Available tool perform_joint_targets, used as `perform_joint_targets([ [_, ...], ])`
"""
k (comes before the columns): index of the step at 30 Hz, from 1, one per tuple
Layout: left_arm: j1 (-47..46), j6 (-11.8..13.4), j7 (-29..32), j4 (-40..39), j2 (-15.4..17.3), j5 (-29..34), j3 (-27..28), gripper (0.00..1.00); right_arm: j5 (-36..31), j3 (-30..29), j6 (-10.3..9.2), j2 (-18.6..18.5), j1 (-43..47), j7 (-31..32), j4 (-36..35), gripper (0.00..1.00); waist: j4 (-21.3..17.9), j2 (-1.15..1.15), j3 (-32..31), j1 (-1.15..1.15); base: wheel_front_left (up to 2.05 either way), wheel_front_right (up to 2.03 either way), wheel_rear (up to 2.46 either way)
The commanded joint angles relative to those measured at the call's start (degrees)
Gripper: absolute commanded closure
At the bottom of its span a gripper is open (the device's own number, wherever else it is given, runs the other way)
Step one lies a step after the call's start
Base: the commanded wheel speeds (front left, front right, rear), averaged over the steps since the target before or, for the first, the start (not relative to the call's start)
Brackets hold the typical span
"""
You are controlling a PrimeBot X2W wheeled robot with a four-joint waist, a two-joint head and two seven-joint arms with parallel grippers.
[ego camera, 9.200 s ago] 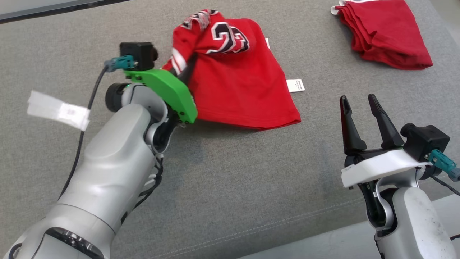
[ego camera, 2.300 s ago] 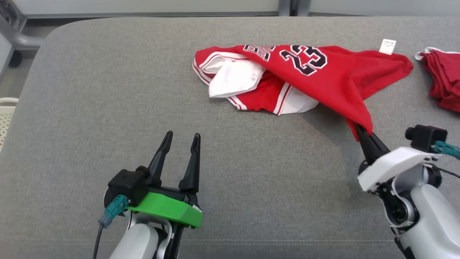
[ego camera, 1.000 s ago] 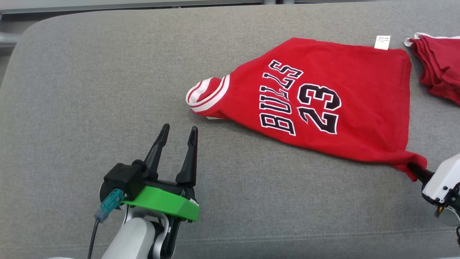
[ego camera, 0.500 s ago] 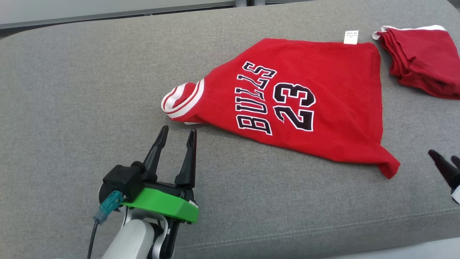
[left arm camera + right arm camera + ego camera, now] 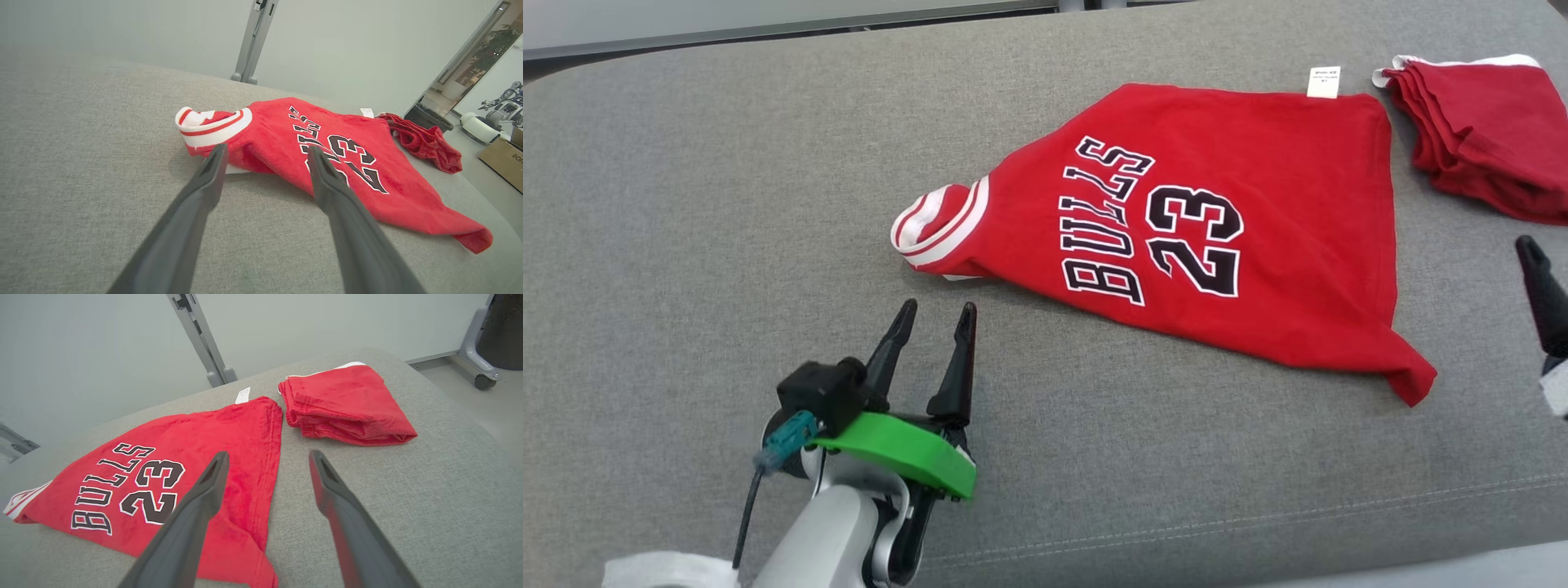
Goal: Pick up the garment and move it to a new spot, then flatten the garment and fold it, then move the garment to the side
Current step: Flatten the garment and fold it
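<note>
Dark left tool point(image 5: 937, 307) has green mount point(image 5: 894, 453), silver forearm point(image 5: 809, 543).

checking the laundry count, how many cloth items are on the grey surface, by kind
lettered red jersey: 1
plain folded red cloth: 1
total: 2

Garment point(image 5: 1258, 204) was bunched in left claw point(image 5: 935, 310) at first; later was let go and got spread flat, lettering up. Right claw point(image 5: 268, 455) pinched lower corner and pulled it out; within last second jaws parted wide, drew back off cloth. Corner lay free on worktop point(image 5: 727, 204).
</note>
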Motion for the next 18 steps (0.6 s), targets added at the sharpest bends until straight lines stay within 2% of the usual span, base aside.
perform_joint_targets([
  [1,-2.02,-0.40,0.43,1.80,0.28,-0.26,0.12,0.00,-0.33,1.49,0.02,0.38,-0.94,-0.58,-0.28,0.00,0.22,0.00,-0.05,0.00,0.00,0.00,0.00],
  [10,-9.82,-1.95,2.33,18.90,-0.01,-0.93,0.32,0.00,1.03,9.57,0.01,0.16,-3.48,-3.19,0.10,0.00,-0.76,0.00,0.29,0.00,0.00,0.00,0.00],
  [18,-17.29,-3.98,1.89,31.64,-1.98,-0.60,-1.47,0.00,2.75,12.60,0.01,-0.73,-5.15,-4.77,-0.56,0.00,-3.75,0.00,1.56,0.00,0.00,0.00,0.00],
])
